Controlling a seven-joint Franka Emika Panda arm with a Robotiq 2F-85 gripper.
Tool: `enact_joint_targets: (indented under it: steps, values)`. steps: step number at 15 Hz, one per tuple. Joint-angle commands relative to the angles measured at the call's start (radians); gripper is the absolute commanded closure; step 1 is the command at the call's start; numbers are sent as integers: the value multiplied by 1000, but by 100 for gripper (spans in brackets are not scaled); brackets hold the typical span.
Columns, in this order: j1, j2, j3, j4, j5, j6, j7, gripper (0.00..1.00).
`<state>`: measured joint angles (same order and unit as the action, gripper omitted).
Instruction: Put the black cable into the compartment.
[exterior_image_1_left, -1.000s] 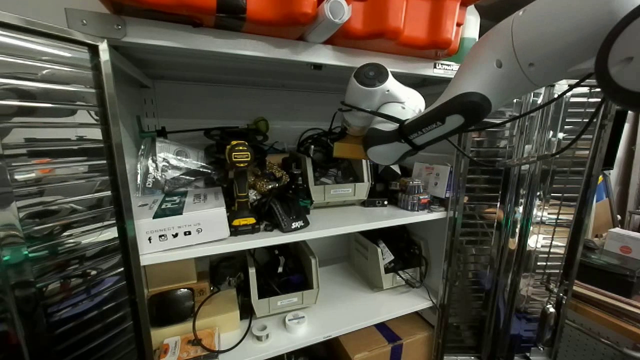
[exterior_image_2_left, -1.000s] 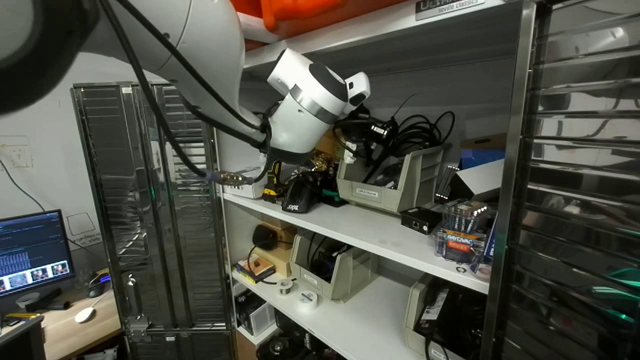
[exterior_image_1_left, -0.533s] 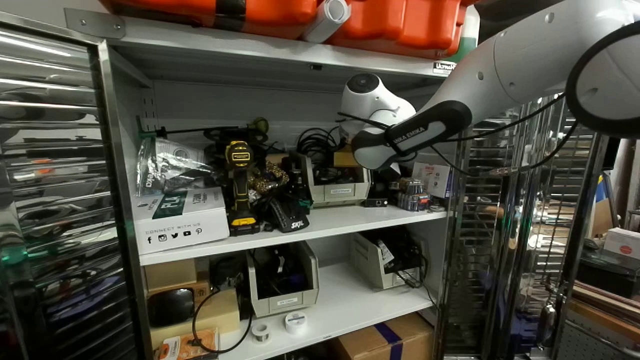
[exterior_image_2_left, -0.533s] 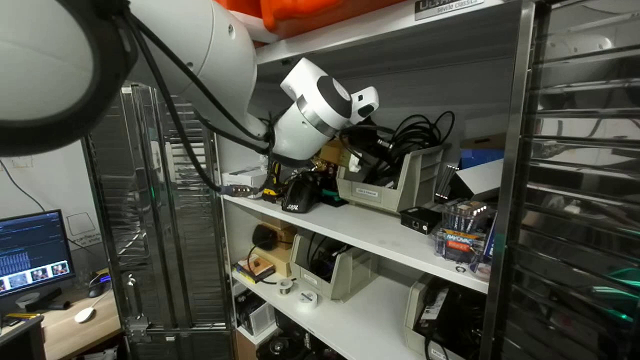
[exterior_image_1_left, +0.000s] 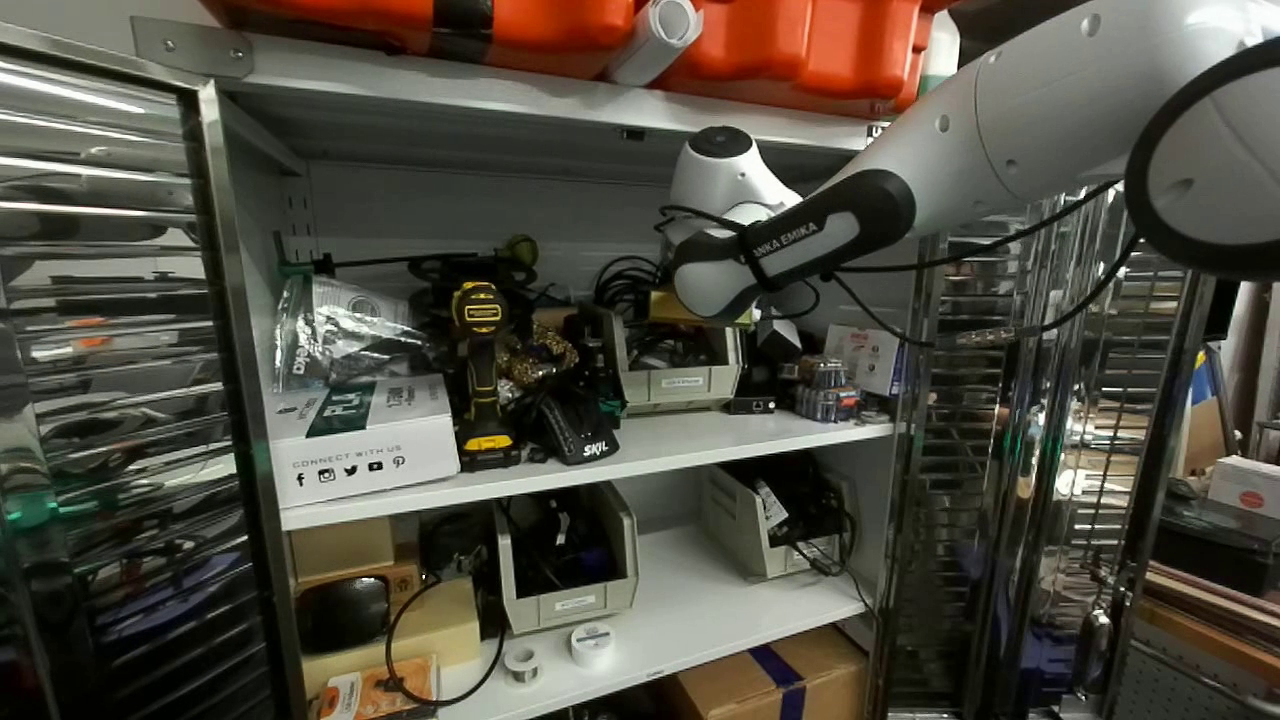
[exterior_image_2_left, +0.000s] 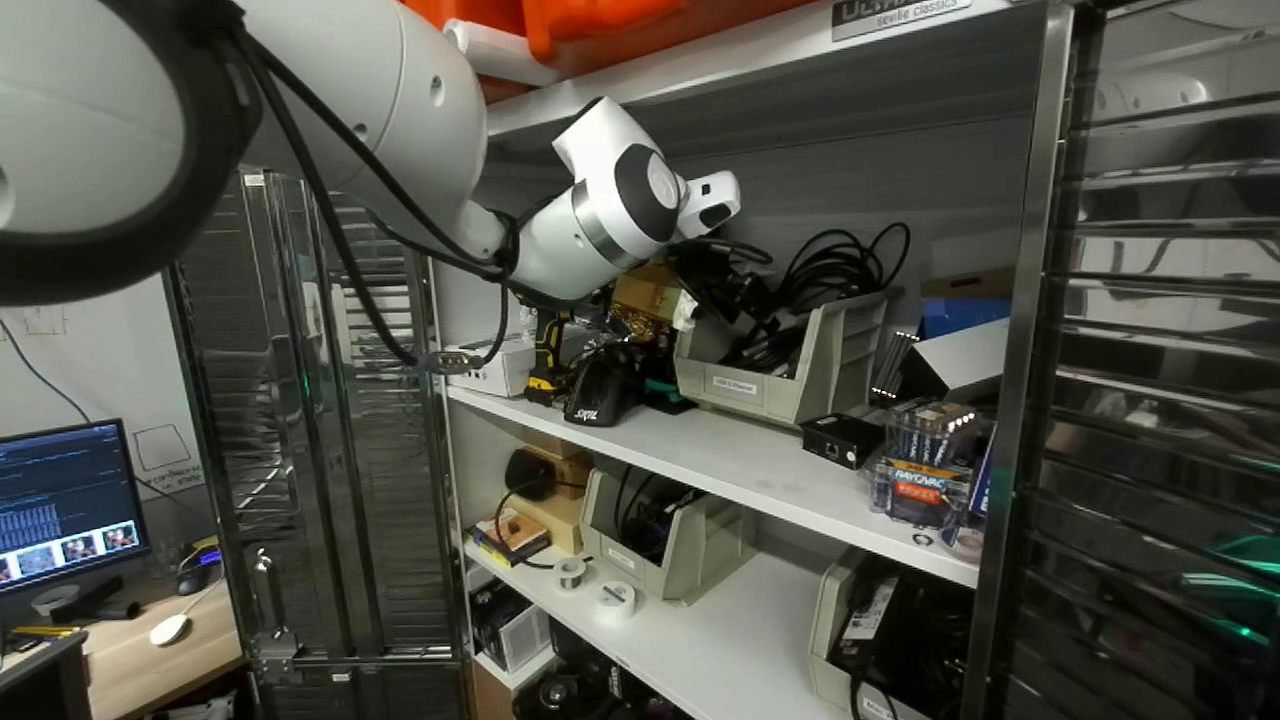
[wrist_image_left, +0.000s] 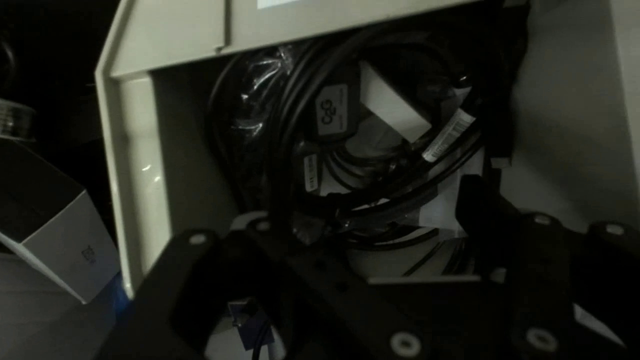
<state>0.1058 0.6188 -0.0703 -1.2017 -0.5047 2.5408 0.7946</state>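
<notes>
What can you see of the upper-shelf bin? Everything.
The bin is pale grey, plastic-looking, open-topped, with a low front wall bearing a white label. It sits upright on the upper shelf, holding black cables whose loops rise above its side wall. In the wrist view the jaws show over its opening; contact is unclear.
</notes>
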Motion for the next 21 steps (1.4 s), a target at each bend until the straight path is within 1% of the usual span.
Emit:
enact_joint_targets:
  steps: [1, 2, 4, 6, 8, 10, 12, 15, 16, 19, 21]
  values:
    - [44, -67, -39, -44, 77, -41, -67, 0]
    - [51, -81, -46, -68, 81, -39, -73, 0]
    - [69, -135, -57, -151, 80, -46, -73, 0]
    - [83, -224, -56, -284, 76, -64, -70, 0]
    - [89, -298, -36, -379, 84, -108, -79, 0]
    - [81, -376, -1, -482, 122, -147, -110, 0]
    - [58, -457, 49, -591, 221, -202, -184, 0]
    - [35, -600, 96, -754, 401, -275, -312, 0]
    - [30, -649, 106, -796, 464, -320, -362, 0]
    - [16, -781, 108, -848, 615, -575, -475, 0]
    - [0, -859, 99, -842, 629, -746, -487, 0]
